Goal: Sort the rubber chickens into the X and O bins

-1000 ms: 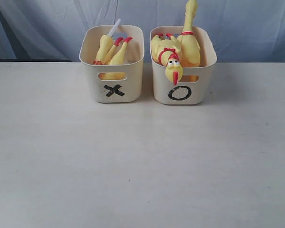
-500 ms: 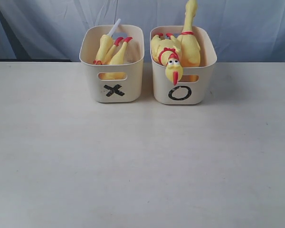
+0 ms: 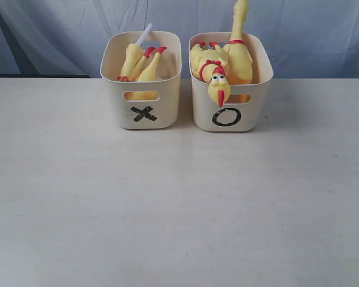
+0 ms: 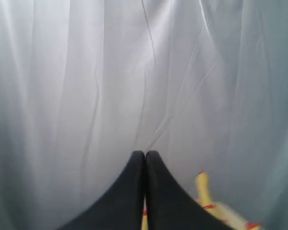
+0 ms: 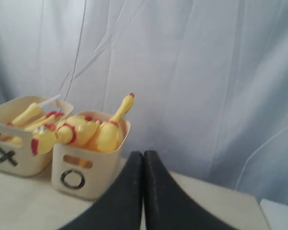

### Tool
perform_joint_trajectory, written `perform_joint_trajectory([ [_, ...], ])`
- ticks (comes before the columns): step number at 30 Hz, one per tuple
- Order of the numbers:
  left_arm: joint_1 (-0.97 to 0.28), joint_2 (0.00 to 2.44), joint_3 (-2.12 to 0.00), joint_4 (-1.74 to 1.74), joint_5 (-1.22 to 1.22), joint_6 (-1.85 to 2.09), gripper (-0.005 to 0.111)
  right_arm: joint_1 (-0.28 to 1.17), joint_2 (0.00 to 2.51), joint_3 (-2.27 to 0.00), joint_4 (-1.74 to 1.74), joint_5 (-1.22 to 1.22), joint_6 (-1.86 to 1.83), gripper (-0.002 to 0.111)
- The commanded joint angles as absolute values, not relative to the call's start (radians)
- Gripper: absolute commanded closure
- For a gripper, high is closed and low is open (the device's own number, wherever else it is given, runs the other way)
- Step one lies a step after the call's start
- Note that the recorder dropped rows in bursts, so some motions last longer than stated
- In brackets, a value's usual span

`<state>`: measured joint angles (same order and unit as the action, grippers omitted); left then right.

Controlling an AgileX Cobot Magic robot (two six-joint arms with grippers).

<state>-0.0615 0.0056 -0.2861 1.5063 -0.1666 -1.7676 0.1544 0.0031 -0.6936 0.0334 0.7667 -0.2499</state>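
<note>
Left gripper and right gripper had their jaws pressed together, empty, probably because sorting looked done: the rubber chickens lay well ahead of the right gripper, inside the X bin and O bin.

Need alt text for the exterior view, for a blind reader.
Two cream tubs stand side by side on a pale table: the X bin, left, holds rubber chickens and a white tube; the O bin, right, holds more, one head hanging over its front rim.
</note>
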Motion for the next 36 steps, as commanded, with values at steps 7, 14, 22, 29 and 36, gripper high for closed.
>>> perform_joint_trajectory([
  [7,-0.057,0.0,-0.282,0.386,-0.154,-1.768,0.106,0.152,0.0,-0.67,0.011,0.544,-0.25,0.109],
  [14,-0.057,0.0,-0.272,0.425,-0.157,-1.768,0.106,0.152,0.0,-0.591,-0.025,0.374,-0.25,0.109],
  [22,-0.057,0.0,-0.154,0.198,0.013,-1.768,0.106,0.152,0.0,-0.286,-0.021,-0.373,-0.25,0.109],
  [29,-0.057,0.0,-0.075,0.198,0.231,-1.768,0.106,0.152,0.0,-0.098,-0.018,-0.308,-0.25,0.109],
  [36,-0.057,0.0,-0.01,0.198,0.225,-1.768,0.106,0.152,0.0,0.0,-0.018,-0.176,-0.251,0.109],
])
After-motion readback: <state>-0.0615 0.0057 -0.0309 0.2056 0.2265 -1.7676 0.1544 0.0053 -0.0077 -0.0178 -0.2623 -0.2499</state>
